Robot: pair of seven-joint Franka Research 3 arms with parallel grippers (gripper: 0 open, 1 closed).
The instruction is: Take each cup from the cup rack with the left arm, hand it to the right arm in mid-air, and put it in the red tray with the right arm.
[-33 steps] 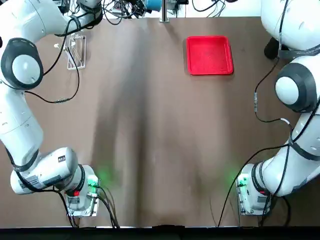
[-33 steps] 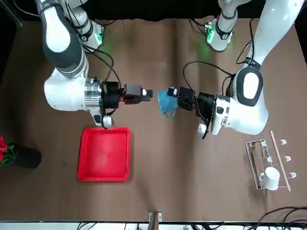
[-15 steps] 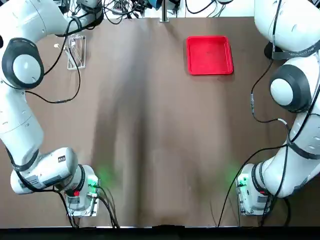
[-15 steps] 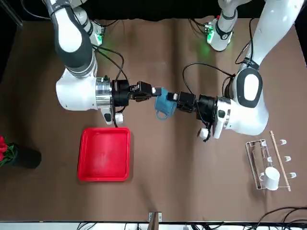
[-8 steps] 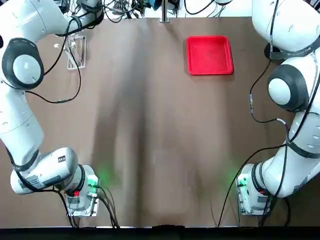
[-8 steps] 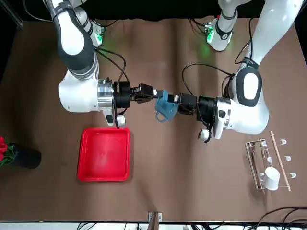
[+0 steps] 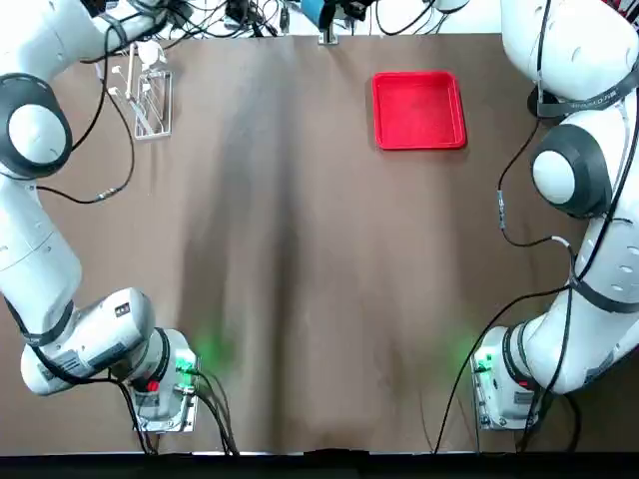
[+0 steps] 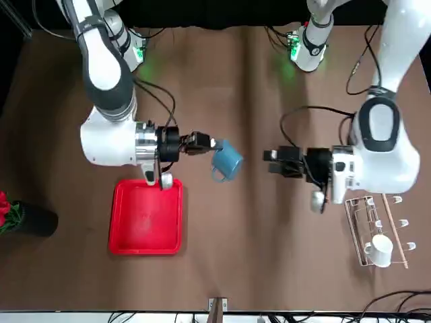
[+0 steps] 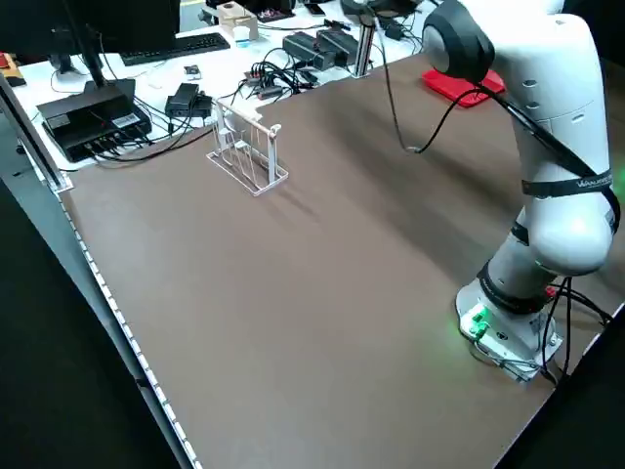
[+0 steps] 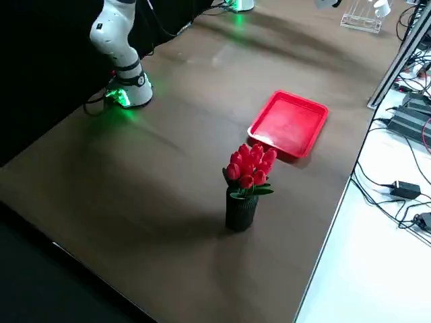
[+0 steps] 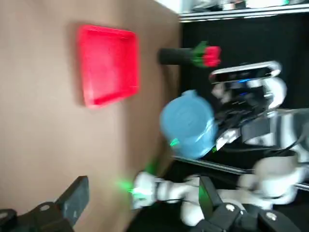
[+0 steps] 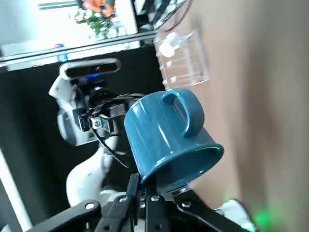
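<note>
Brown tabletop (image 7: pixel 329 299) runs out from the arms' bases, with green light spilling beside each base. The left arm (image 7: pixel 40 239) stands over its left side and the right arm (image 7: pixel 599 200) over its right, both reaching out toward the middle.

Between the arms, in mid-air, hangs the blue cup (image 8: pixel 227 160), tilted, held by the right tool (image 8: pixel 215 144). That tool is closed on the cup's wall at the rim, a finger on either side, and the handle sticks out clear of them. Facing it, a little apart from the cup, is the left tool (image 8: pixel 268 161), open wide with nothing between its fingers; it points toward the cup and touches neither the cup nor the other tool.

Farther out, on the right part, the red tray (image 7: pixel 417 112) lies flat and bare. Off to its right stands a black vase (image 10: pixel 240 212) of red flowers (image 10: pixel 250 167).

Out on the left part is the rack (image 8: pixel 394 229), with the white cup (image 8: pixel 379 250) hanging at its far end.

Past the tabletop's far edge, a white desk (image 9: pixel 234 63) carries a keyboard (image 9: pixel 176 49), black boxes and tangled cables
</note>
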